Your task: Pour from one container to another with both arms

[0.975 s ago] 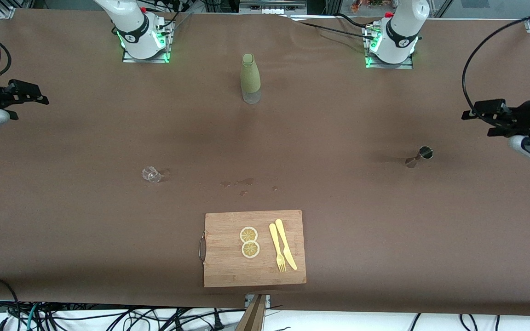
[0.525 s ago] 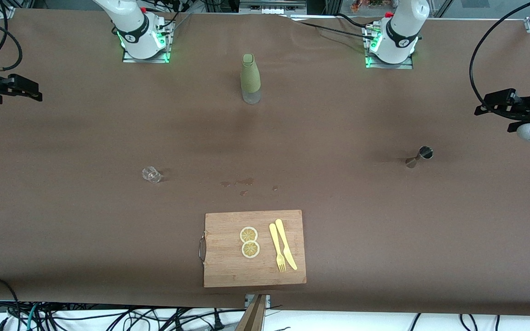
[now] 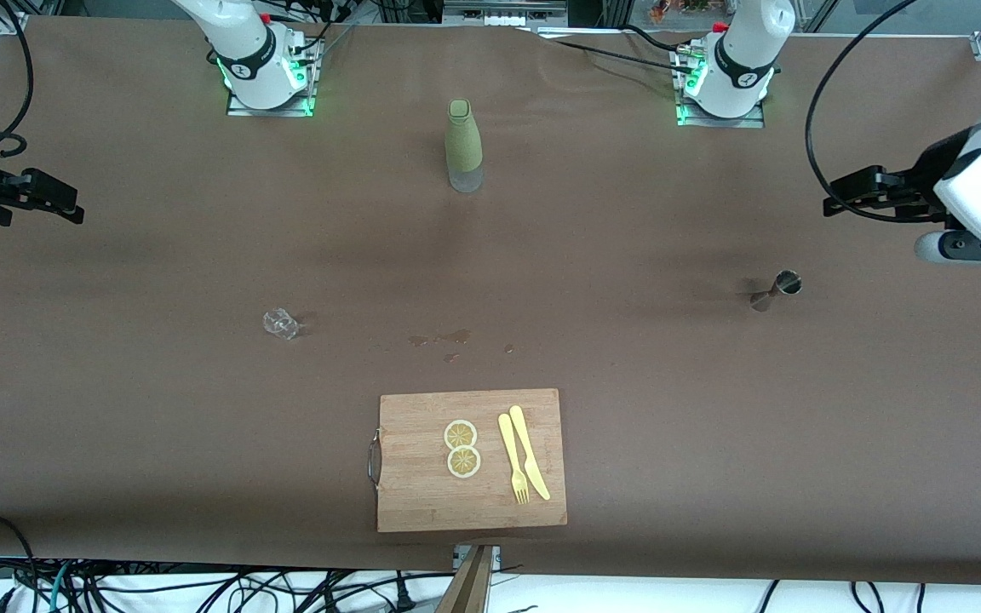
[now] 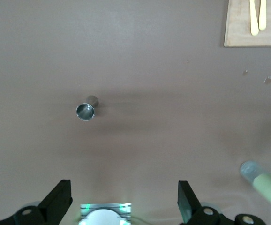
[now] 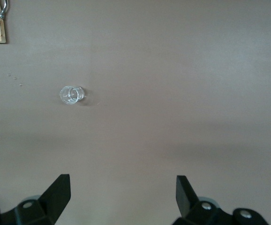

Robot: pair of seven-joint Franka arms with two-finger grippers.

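the steel jigger (image 3: 778, 289) and small glass (image 3: 281, 323) stand well apart on the table, each under its own side's gripper, left gripper (image 4: 124, 199) and right gripper (image 5: 124, 196) both spread wide, holding nothing.

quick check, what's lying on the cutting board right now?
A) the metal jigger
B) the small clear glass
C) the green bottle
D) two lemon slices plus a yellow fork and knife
D: the cutting board carries two lemon slices beside a yellow fork and knife, nothing else.
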